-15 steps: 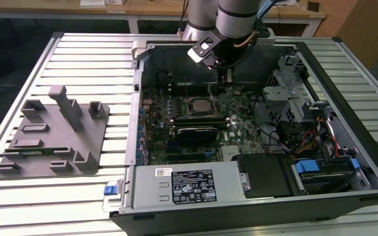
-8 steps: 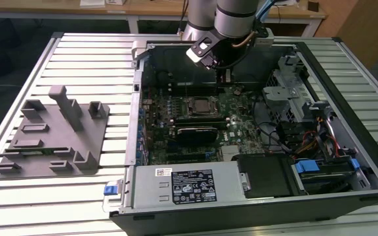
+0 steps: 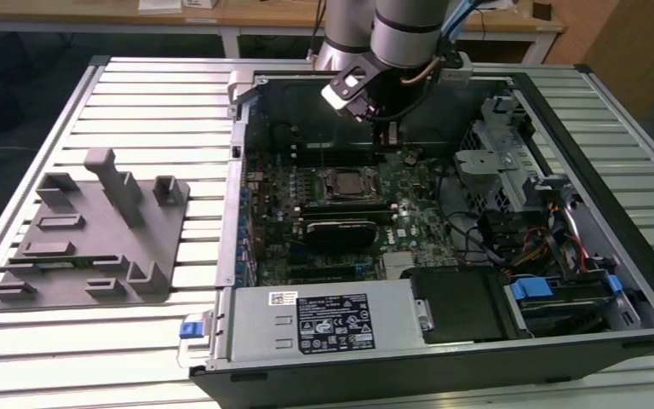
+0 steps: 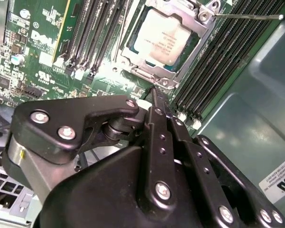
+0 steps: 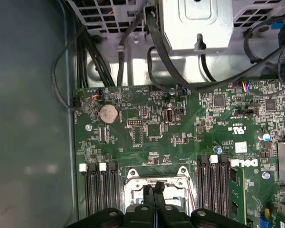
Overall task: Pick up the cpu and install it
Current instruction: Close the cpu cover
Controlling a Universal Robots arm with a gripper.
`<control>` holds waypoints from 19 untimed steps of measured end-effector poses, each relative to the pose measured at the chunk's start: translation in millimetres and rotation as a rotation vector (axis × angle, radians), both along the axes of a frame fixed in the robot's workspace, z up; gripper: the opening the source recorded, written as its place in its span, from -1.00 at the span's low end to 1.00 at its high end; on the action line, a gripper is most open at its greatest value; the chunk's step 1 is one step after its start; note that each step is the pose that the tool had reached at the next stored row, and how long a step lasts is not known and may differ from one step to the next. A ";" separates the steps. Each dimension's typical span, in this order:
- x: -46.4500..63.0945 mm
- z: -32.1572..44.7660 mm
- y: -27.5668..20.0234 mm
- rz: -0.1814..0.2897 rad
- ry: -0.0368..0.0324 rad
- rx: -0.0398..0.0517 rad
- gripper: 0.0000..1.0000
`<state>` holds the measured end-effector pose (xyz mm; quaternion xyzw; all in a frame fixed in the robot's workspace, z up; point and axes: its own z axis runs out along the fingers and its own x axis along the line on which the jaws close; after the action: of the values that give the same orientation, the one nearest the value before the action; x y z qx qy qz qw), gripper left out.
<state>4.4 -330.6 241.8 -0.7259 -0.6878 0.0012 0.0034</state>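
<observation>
The cpu [image 3: 347, 181], a silvery square chip, lies flat in the motherboard socket inside the open computer case. In the second wrist view the cpu [image 4: 161, 38] has a metal frame [image 4: 147, 71] around its edges and a thin lever rod [image 4: 247, 16] beside it. My gripper [image 3: 384, 136] hangs above the board, just beyond the socket toward the case's far wall. Its black fingers are pressed together with nothing between them, as both wrist views show [image 4: 154, 92] [image 5: 153, 187]. In the first wrist view the fingertips [image 5: 149, 189] cover part of the socket [image 5: 156, 175].
Memory slots [image 5: 97, 190] flank the socket. A grey fixture tray [image 3: 88, 247] with upright posts stands on the slatted table at the exterior view's left. A power supply [image 3: 304, 324] fills the case's near end, and a drive cage [image 3: 509, 162] with cables sits at the exterior view's right.
</observation>
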 end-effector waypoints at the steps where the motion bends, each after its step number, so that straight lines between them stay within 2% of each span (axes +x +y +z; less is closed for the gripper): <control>1: 0.0 -0.6 0.0 0.000 0.0007 -0.0003 -0.79; 19: -10.5 -8.2 -2.2 0.000 0.0009 -0.0006 -0.79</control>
<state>-6.1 -332.7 233.6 -0.7258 -0.6879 0.0017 0.0035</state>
